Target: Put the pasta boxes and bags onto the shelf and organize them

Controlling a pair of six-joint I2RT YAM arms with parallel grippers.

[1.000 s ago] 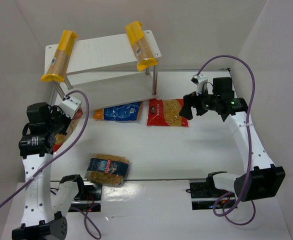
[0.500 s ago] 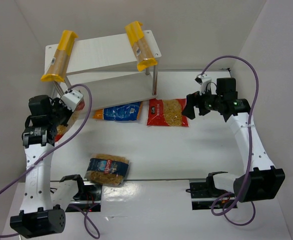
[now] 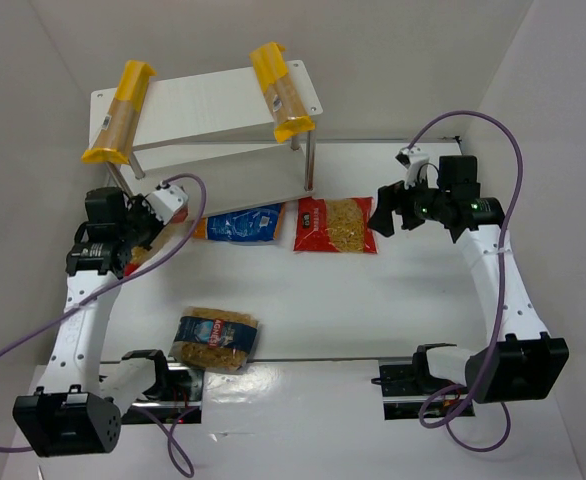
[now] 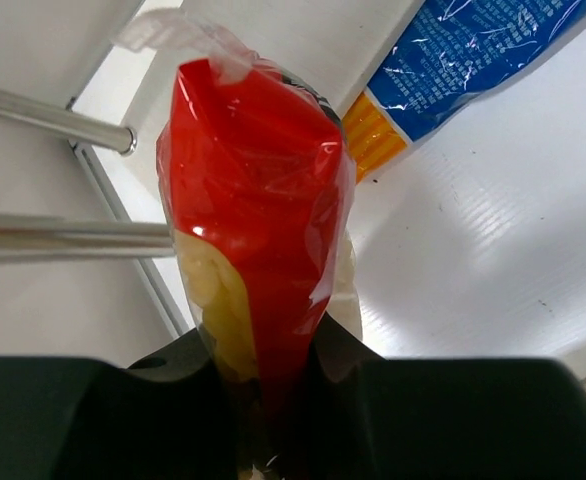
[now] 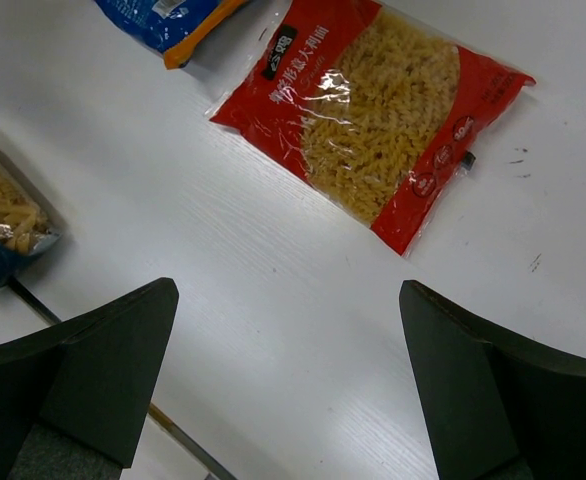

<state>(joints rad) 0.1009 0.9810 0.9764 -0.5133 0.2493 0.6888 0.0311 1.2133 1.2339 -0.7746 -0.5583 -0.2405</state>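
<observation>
My left gripper (image 3: 143, 238) is shut on a red-topped bag of yellow pasta (image 4: 253, 200), held upright by the shelf's (image 3: 213, 105) left front legs (image 4: 53, 115). Two yellow-ended spaghetti boxes lie on the top board, one at its left end (image 3: 121, 110), one at its right end (image 3: 281, 90). The mostly blue bag with an orange end (image 3: 238, 222) lies below the shelf's front; it also shows in the left wrist view (image 4: 463, 60). The other red bag (image 3: 335, 224) lies beside it and shows in the right wrist view (image 5: 373, 120). My right gripper (image 3: 381, 212) is open and empty, above the table just right of that bag. The blue-label bag (image 3: 215, 338) lies near the front.
White walls close in the table on the left, back and right. A metal rail (image 3: 303, 360) runs along the near edge between the arm bases. The purple cables (image 3: 483, 125) loop above both arms.
My left gripper has carried the red-topped bag right and toward the shelf's lower tier. My right gripper has shifted slightly right and stayed open.
</observation>
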